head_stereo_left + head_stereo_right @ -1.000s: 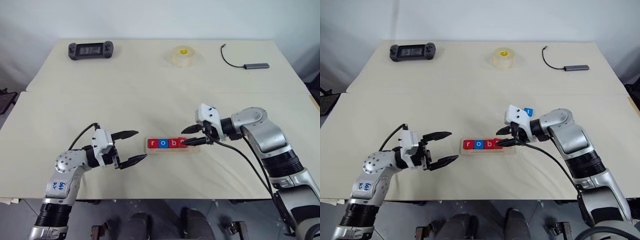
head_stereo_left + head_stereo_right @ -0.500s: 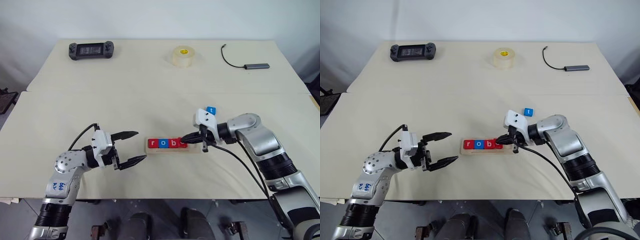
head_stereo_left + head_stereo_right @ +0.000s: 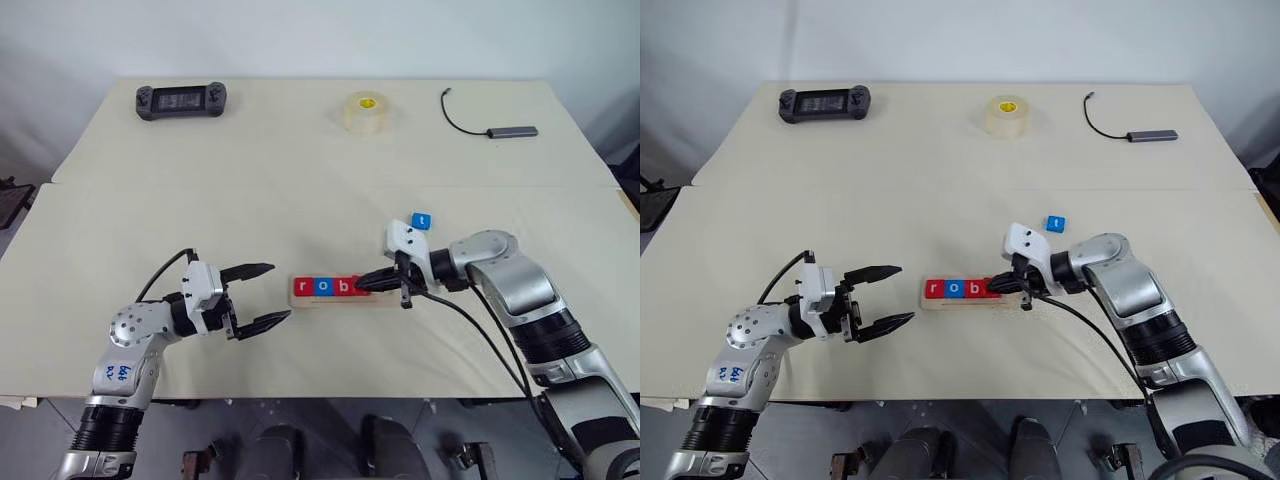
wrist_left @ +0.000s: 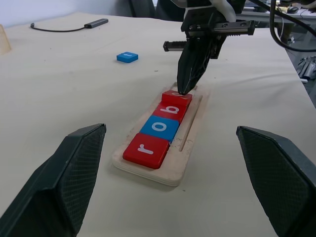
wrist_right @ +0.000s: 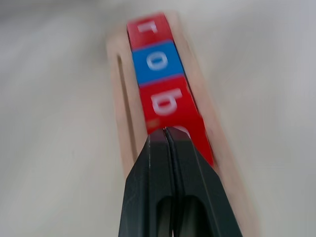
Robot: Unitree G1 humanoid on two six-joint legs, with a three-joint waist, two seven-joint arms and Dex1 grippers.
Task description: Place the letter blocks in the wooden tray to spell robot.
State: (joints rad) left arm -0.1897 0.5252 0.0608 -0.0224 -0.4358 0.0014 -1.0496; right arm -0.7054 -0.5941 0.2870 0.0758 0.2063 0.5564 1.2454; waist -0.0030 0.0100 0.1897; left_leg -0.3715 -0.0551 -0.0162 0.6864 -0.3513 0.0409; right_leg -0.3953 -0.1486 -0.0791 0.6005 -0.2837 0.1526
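The wooden tray (image 3: 345,291) lies on the cream tabletop (image 3: 300,190) near the front edge, roughly at the centre of the head view. Four letter blocks sit in its slot in a row: a red r block (image 4: 146,149) at the end toward the left arm, a blue o block (image 4: 160,128) touching it, a red b block (image 4: 170,111) next, and a fourth red block (image 4: 177,98) whose letter is hidden under the right end effector. That fourth block looks slightly raised over the edge of the b block. The rest of the slot, toward the right arm, is bare wood.

The right end effector (image 3: 366,284) has its two black fingers pressed together, tips resting on top of the fourth red block; it grips nothing. The right wrist view shows the closed fingers (image 5: 173,182) meeting over that block with r, o and b beyond.

A blue t block (image 3: 422,221) lies loose on the tabletop at about 2 o'clock from the tray, apart from it and just behind the right wrist.

The left end effector (image 3: 262,295) hovers at 9 o'clock of the tray, near its r end, fingers spread wide and empty.

Far across the tabletop sit a black handheld game console (image 3: 181,100) at 11 o'clock, a roll of clear tape (image 3: 365,111) at 12 o'clock, and a grey adapter with black cable (image 3: 497,127) at 1 o'clock.
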